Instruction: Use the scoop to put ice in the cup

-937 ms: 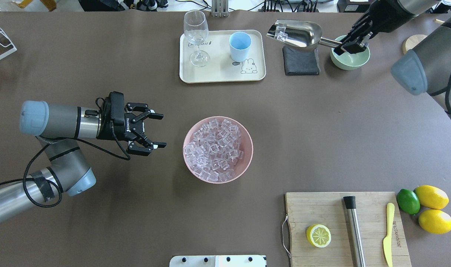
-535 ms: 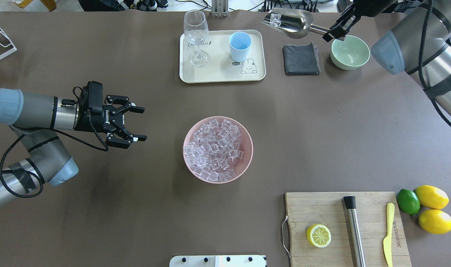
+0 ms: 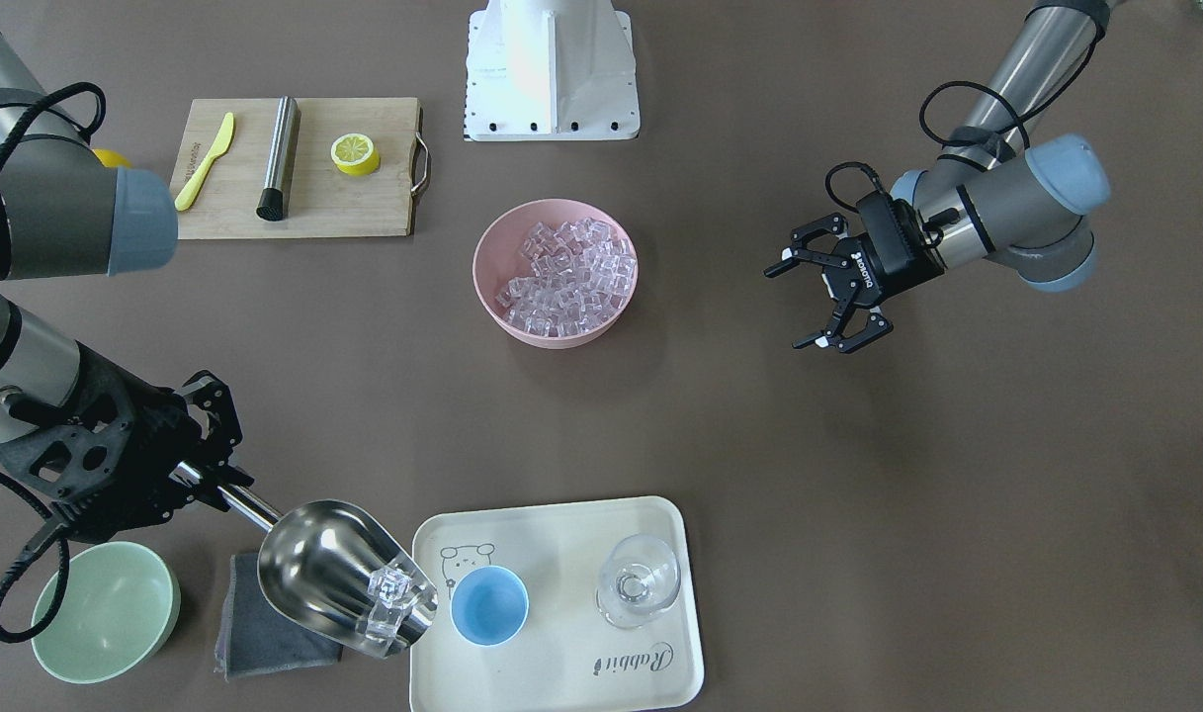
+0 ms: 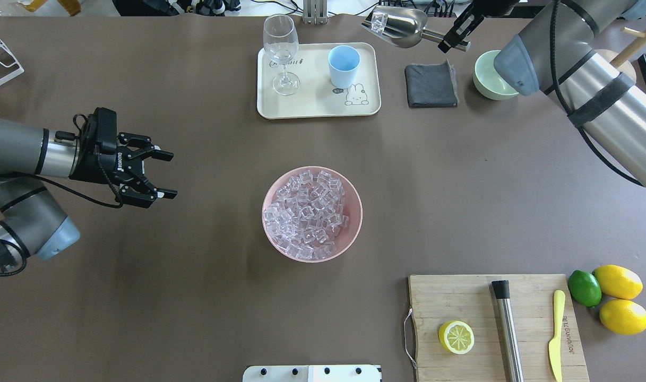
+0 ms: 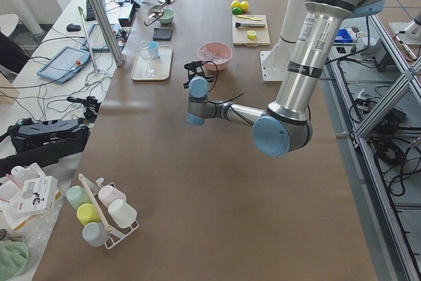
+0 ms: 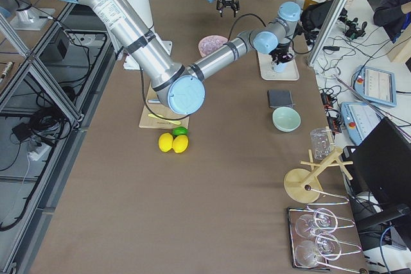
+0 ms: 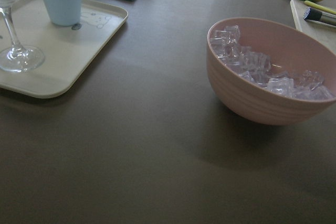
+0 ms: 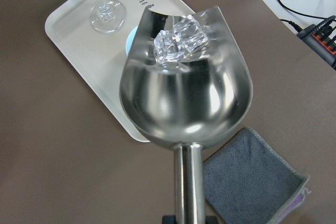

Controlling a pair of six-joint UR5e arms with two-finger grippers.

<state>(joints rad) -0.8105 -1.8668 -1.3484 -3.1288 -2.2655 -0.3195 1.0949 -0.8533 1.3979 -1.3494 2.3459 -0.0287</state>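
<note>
My right gripper (image 3: 204, 473) is shut on the handle of the steel scoop (image 3: 336, 574), held in the air over the tray's edge. The scoop's mouth points at the light-blue cup (image 3: 489, 605). Two clear ice cubes (image 8: 181, 43) lie at the scoop's lip (image 8: 184, 82), and the cup's rim (image 8: 131, 40) peeks out behind it. Overhead, the scoop (image 4: 402, 24) is to the right of the cup (image 4: 344, 66), which looks empty. The pink bowl (image 4: 354, 233) is full of ice (image 4: 307, 212). My left gripper (image 4: 168, 175) is open and empty, left of the bowl.
The cup stands on a cream tray (image 4: 312, 103) beside a wine glass (image 4: 281, 53). A grey cloth (image 4: 430, 85) and a pale green bowl (image 4: 487, 79) lie right of the tray. A cutting board (image 4: 461, 302) holds a lemon half, a steel rod and a yellow knife.
My right arm has carried the scoop left and farther back, towards the tray. My left arm has drawn back to the left, still open.
</note>
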